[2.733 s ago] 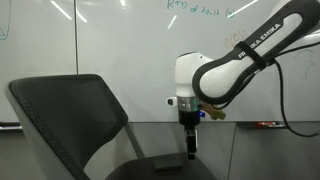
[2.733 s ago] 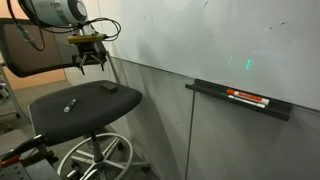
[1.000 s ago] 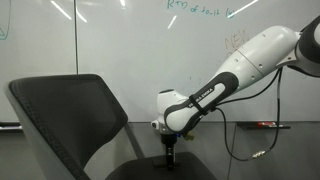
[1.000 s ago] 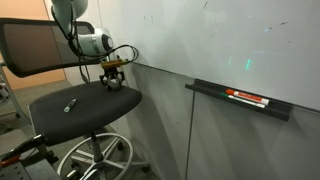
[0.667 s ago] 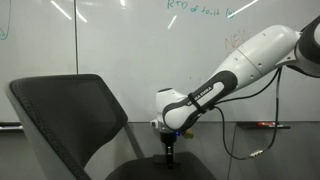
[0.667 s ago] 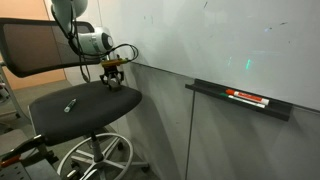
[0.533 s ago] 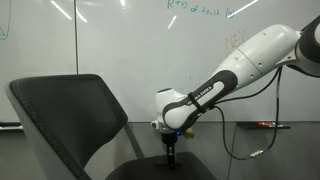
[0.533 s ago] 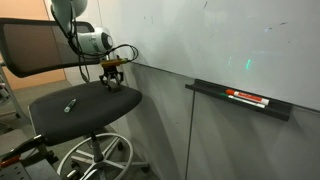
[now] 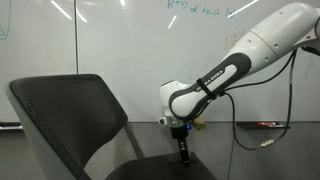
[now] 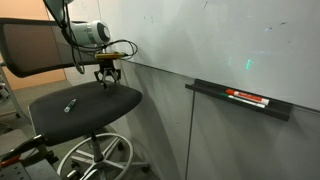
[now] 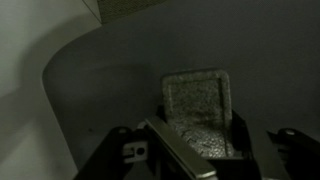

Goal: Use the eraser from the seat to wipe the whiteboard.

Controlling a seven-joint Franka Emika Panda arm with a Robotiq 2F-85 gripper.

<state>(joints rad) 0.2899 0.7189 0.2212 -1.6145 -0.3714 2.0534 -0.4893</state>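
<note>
You're at the pick-up step: the claw (image 10: 105, 82) is down at the seat (image 10: 88, 108), left of centre in the frame. In the wrist view the eraser (image 11: 197, 108) sits between its fingers in the lower middle of the picture, grey felt face to the camera. The claw looks closed onto the eraser's sides, only the block's width apart, though the contact itself is dim and hard to confirm. In both exterior views the claw's tip seems down at the cushion, so I judge the eraser to be in hand but still on the seat. A marker (image 10: 70, 103) lies on the seat further left, well apart from the claw; leave it. Next you need to rise clear of the cushion and the backrest (image 9: 60, 110), then turn the wrist so the felt faces the whiteboard (image 10: 220, 45). Carry it up to the green writing (image 9: 196, 8) at the upper middle and press flat before you sweep. Watch the grip: a tilted block may twist out under pressure
</note>
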